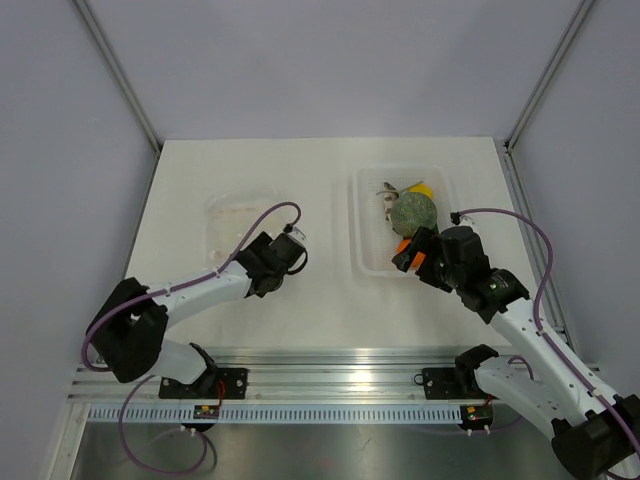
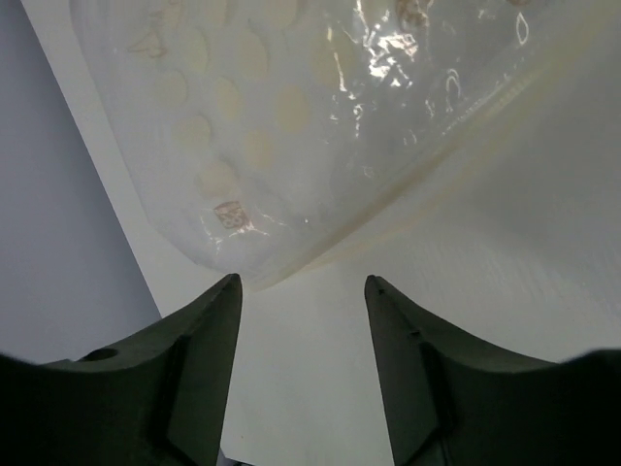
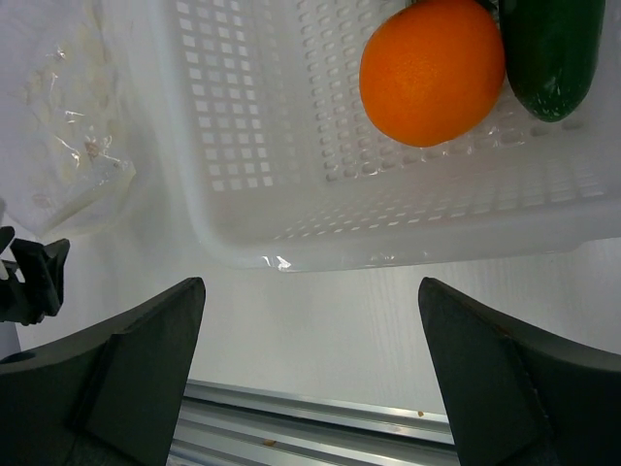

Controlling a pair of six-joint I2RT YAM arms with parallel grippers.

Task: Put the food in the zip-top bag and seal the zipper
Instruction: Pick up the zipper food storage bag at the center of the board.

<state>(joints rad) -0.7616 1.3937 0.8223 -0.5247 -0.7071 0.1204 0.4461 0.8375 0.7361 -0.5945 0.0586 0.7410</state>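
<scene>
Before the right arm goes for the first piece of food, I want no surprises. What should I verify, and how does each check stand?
1. Right gripper open and empty: ok.
2. Orange ball and cucumber lying exposed in the tray: ok.
3. Right gripper past the tray's near wall: not ok, it appears to sit outside it.
4. Left gripper holding the zip-top bag: not ok, jaws apart, short of its edge.
5. Bag mouth open: cannot tell.

White links (image 1: 200, 290); black joints (image 1: 130, 335) and bases (image 1: 215, 383); looping purple cables (image 1: 255, 225); dark grey fingers (image 2: 204, 369).
</scene>
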